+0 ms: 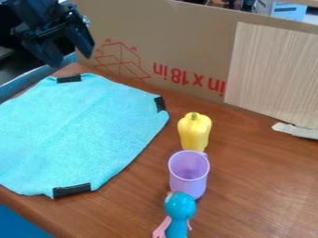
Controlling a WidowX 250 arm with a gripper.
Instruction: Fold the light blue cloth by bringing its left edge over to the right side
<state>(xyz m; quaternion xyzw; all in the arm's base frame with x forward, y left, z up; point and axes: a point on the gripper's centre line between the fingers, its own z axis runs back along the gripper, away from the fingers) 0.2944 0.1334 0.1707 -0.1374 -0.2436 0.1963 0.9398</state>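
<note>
so the black gripper is up in the top left corner, fingers spread apart with nothing between them. nearest thing is the turquoise cloth, lying on the left of the brown table with black tape on its edges. right of it there's a yellow pepper, purple cup and blue-headed toy in a rough line

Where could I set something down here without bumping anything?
The widest bare patch of table lies right of the purple cup and yellow pepper in the picture, below the wood-grain panel. The turquoise cloth is bare too. It's crowded where pepper, cup and blue-headed toy line up closely.
</note>
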